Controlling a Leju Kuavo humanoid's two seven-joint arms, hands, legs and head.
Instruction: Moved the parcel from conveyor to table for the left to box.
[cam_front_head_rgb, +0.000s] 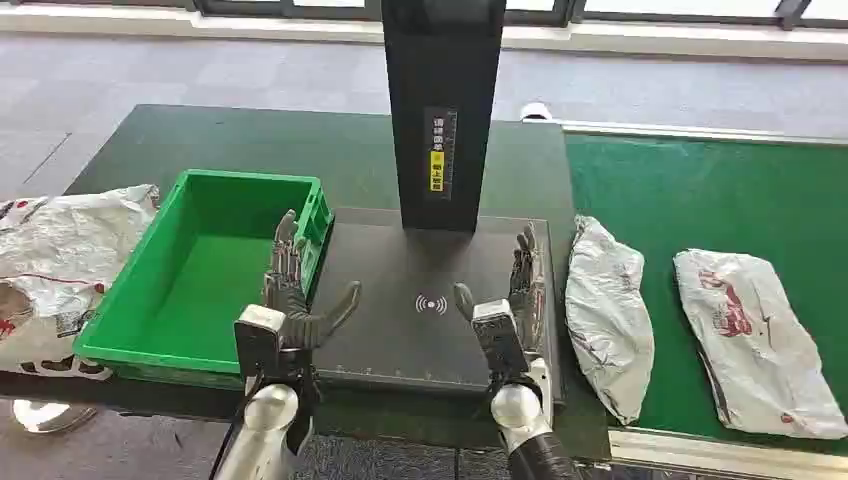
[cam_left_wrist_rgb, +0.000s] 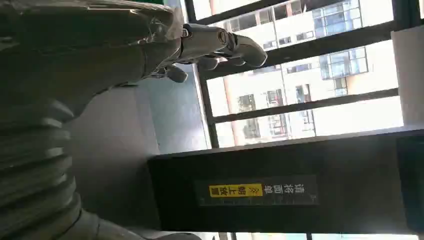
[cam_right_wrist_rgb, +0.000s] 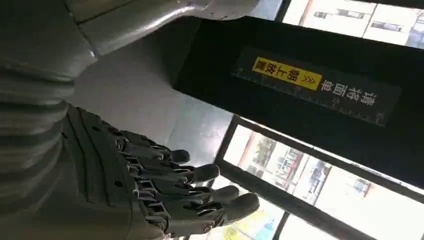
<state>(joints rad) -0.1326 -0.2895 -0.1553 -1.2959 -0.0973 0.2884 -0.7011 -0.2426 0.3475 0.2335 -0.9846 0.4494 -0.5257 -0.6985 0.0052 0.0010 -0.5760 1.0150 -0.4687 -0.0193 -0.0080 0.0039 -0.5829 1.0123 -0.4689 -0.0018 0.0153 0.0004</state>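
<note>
green box (cam_front_head_rgb: 205, 275) holding nothing, two parcels (cam_front_head_rgb: 606, 315) on conveyor (cam_front_head_rgb: 700, 190)

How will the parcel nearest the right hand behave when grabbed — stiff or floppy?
Probably floppy: the near parcel is a crinkled, glossy poly bag lying slumped on the green conveyor, so it may sag and slip. It looks light and soft-filled, unlikely to roll. The right hand is open over the scanner pad.
</note>
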